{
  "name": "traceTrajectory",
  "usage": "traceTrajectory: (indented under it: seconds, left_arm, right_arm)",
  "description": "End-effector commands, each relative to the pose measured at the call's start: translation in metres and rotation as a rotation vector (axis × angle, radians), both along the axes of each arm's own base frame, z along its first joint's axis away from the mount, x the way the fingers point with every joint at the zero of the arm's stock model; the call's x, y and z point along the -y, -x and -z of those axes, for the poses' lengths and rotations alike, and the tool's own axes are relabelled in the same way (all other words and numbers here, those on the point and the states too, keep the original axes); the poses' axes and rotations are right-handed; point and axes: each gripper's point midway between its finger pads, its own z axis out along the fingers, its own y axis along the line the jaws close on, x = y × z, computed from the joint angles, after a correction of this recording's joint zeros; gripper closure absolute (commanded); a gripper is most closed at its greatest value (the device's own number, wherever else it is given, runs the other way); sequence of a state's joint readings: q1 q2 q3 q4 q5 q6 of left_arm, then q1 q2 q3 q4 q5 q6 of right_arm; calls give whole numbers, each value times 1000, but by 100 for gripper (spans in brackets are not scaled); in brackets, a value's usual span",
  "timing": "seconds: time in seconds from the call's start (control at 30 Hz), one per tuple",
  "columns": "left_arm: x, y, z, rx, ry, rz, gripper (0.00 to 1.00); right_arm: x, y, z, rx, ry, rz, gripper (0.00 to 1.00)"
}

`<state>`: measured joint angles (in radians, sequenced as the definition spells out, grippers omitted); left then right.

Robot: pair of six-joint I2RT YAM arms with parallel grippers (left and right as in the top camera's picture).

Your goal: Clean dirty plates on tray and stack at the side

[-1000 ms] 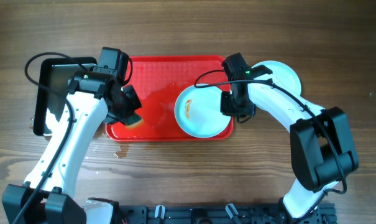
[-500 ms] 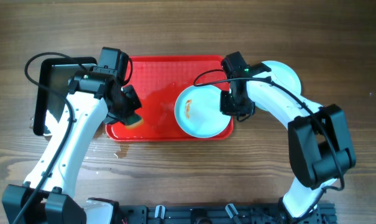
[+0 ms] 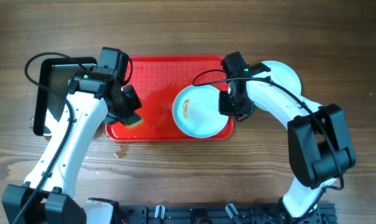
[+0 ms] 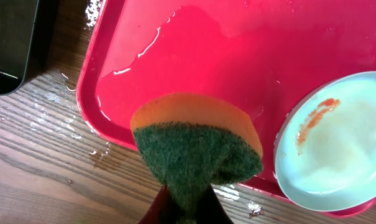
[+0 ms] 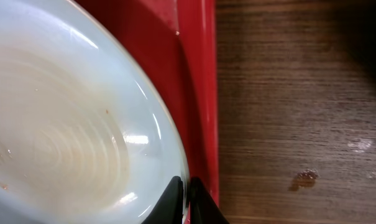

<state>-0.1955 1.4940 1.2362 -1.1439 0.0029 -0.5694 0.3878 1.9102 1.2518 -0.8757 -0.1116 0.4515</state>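
A pale plate (image 3: 200, 112) with an orange-brown smear lies on the right part of the red tray (image 3: 156, 74). It also shows in the left wrist view (image 4: 337, 149) and the right wrist view (image 5: 69, 124). My right gripper (image 3: 228, 106) is shut on this plate's right rim (image 5: 186, 190). My left gripper (image 3: 130, 115) is shut on an orange and green sponge (image 4: 197, 146) over the tray's front left corner (image 4: 94, 93). Another plate (image 3: 286, 73) lies on the table right of the tray, partly hidden by the right arm.
A black tray (image 3: 57, 78) stands left of the red tray, under the left arm. Water drops lie on the wood by the red tray's front left edge (image 4: 76, 134). Bare wooden table lies right of the tray (image 5: 299, 112).
The smeared plate has shifted slightly left on the tray with my right gripper on its rim. The left arm has not moved.
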Motion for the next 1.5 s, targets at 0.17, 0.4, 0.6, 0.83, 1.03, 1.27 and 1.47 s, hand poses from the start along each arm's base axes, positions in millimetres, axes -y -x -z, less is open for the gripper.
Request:
traceTrajectory:
  seconds: [0.17,0.4,0.6,0.83,1.03,1.27,1.47]
  left_arm:
    - [2,-1,-4,10,12,13,96]
    - [2,-2,-4,14,12,13,96]
    - [2,-2,-4,15,12,14,96]
    - [5,-13,-6,62,15,63,96]
    - [7,-22,5,54,13,66,96]
    - [19,-28,30,27,71,87,96]
    - [51,-41,39,53,208,217,96]
  right_arm:
    - [-34,-7,28,22,-34,0,89]
    - [-85,-4,60,-7,-171,-6,84]
    - [-118,-5,52,13,-303,-64,52]
    - [-121,-17,50,63,-310,-38,36]
    - [-102,-25,57,101,-195,29,64]
    - [-79,-30,62,139,-70,45,96]
    - [-80,-30,62,154,-65,-50,96]
